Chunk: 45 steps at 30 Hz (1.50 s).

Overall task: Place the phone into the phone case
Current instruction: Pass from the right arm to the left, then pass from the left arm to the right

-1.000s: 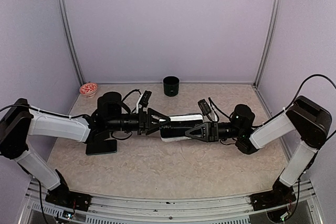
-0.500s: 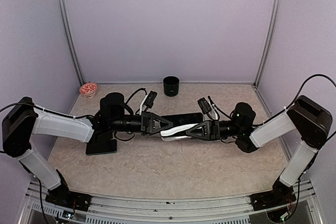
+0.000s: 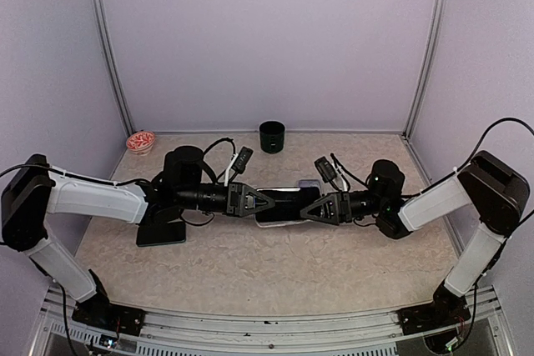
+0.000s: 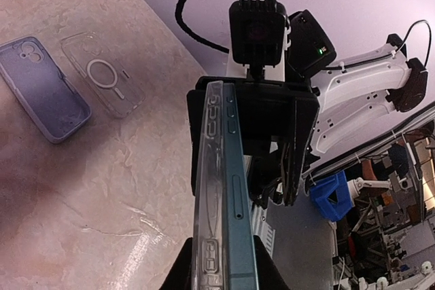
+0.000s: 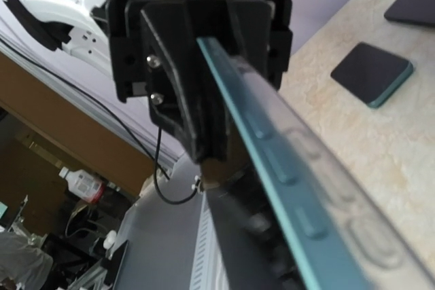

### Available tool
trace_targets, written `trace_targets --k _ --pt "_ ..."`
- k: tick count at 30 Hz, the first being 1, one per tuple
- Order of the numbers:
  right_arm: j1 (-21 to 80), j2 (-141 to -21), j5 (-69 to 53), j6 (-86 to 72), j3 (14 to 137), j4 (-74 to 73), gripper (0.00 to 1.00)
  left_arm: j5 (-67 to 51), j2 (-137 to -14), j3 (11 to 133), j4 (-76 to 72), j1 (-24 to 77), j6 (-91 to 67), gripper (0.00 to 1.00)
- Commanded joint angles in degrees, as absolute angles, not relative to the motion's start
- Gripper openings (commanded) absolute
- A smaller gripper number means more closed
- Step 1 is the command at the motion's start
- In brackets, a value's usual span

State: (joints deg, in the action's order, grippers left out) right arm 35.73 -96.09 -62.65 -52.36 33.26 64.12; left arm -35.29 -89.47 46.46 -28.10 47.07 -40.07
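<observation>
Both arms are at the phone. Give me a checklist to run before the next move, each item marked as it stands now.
1. Left gripper shut on the phone: ok. The left wrist view shows it clamping both faces.
2. Right gripper gripping the far end: cannot tell. Its jaws surround the end, but contact is hidden.
3. Clear case lying along one face of the phone: ok.
4. Clear case snapped on at every corner: cannot tell.
5. Phone held above the table: ok.
6. Purple case and spare clear case flat on the table, apart from each other: ok.
</observation>
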Motion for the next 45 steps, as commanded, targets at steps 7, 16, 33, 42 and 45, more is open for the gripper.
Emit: trace_targets --k 7,16,33,42,45 --pt "34.72 -96.48 -68.04 -50.89 35.77 65.13 0.55 -33.45 -89.88 47.06 -20.59 47.61 -30.59 0.06" --pt "34.71 -100.28 -65.91 -57.89 35.45 74.17 0.40 -34.52 -92.28 49.38 -18.30 48.06 -34.52 0.13" --pt "35.15 -109.33 -60.39 -68.82 33.84 87.43 0.48 -34.97 -92.37 53.57 -14.29 48.69 -39.11 0.38" --pt "35.96 -110.03 -60.34 -68.47 34.08 87.17 0.48 -36.16 -92.94 53.72 -16.28 48.69 -40.93 0.46" --pt "36.20 -110.54 -60.30 -68.84 34.05 87.95 0.47 -37.04 -92.94 53.62 -17.49 48.65 -41.70 0.47"
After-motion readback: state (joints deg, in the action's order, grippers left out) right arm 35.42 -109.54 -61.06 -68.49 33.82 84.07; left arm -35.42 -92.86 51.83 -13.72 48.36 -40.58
